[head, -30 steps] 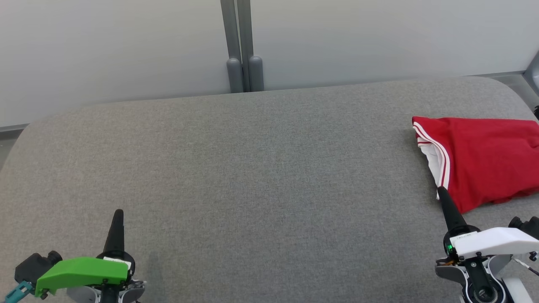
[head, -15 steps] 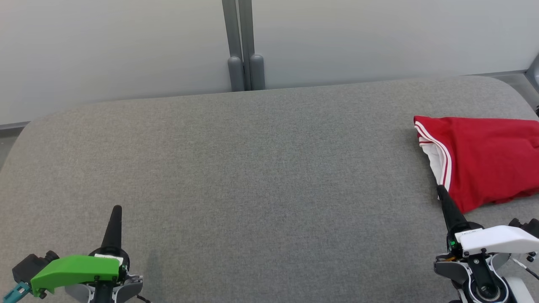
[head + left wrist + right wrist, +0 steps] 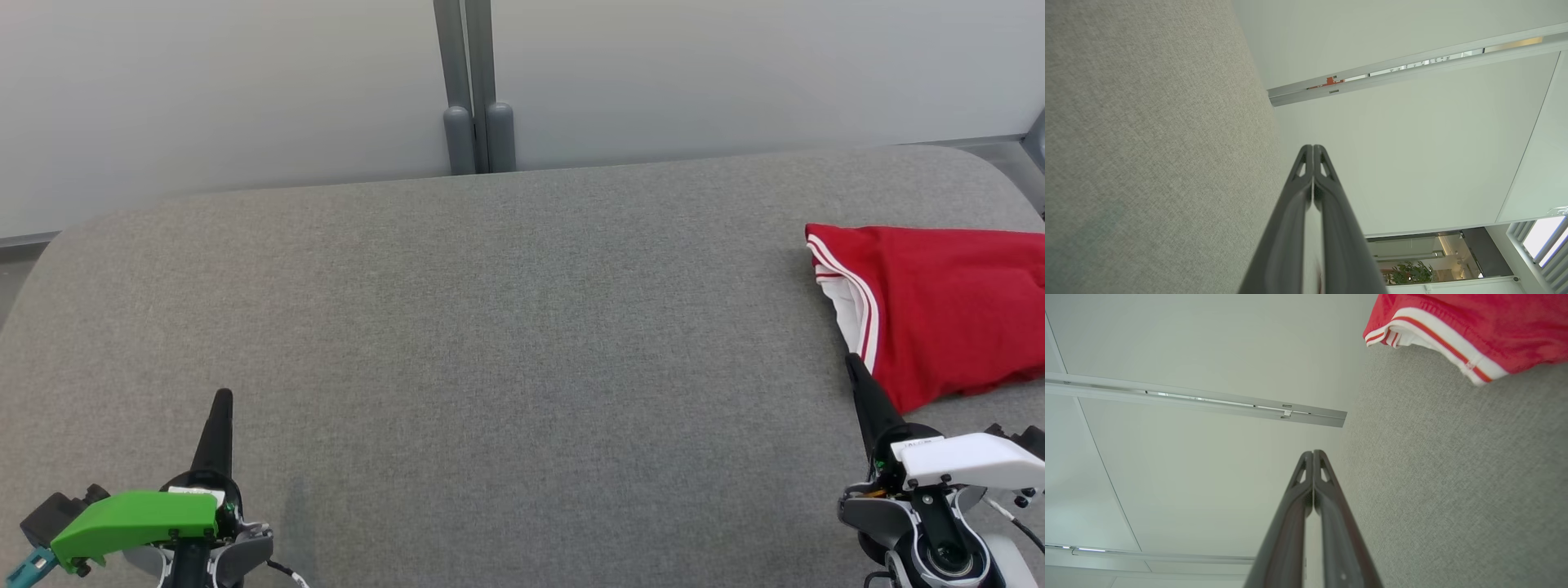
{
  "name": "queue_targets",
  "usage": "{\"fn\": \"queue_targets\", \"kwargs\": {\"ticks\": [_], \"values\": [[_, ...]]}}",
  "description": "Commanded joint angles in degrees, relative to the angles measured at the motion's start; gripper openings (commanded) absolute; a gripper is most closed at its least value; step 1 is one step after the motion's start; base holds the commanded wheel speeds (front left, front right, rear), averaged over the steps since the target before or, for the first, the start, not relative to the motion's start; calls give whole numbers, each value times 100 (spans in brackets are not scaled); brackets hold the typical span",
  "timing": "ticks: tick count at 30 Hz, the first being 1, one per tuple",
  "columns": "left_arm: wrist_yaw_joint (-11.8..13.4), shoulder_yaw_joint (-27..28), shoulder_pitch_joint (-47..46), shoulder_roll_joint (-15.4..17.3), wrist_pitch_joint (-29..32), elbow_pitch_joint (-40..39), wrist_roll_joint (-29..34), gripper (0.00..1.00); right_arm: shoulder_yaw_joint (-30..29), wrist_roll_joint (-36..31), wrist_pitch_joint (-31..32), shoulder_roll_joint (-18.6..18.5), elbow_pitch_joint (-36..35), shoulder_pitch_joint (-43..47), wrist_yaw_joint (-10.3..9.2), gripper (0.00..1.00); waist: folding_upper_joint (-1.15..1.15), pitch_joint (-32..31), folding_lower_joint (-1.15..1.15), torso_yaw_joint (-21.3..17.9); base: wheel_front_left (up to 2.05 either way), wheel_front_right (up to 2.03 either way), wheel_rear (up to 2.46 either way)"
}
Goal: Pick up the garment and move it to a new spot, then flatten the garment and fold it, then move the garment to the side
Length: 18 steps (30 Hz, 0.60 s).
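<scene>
Barely shifted since earlier, the left gripper [image 3: 222,396] is closed tight and empty, well apart from the garment [image 3: 939,310]. The right gripper [image 3: 851,360] is likewise closed and empty, with the red garment just ahead-right of its tip.

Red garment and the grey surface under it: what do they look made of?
Red garment: soft matte textile, probably a sporty knit; it creases and drapes, and a white band with red stripes edges it. Grey surface: matte woven upholstery-type fabric, with a fine heathered weave visible close up; its rounded corners suggest padding beneath, though the inside is hidden.
</scene>
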Motion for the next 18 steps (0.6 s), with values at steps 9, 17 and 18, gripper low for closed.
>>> {"fn": "queue_targets", "kwargs": {"ticks": [9,17,18], "values": [[-104,137,-166,-67,130,24,-402,0,-89,399,123,58,41,-116,2,0,0,17,0,14,0,0,0],[-150,214,-188,-104,208,44,-637,0,-143,668,209,108,79,-144,2,0,0,32,0,26,0,0,0],[-158,227,-196,-109,227,46,-673,0,-150,704,213,115,82,-149,2,0,0,34,0,28,0,0,0]]}}
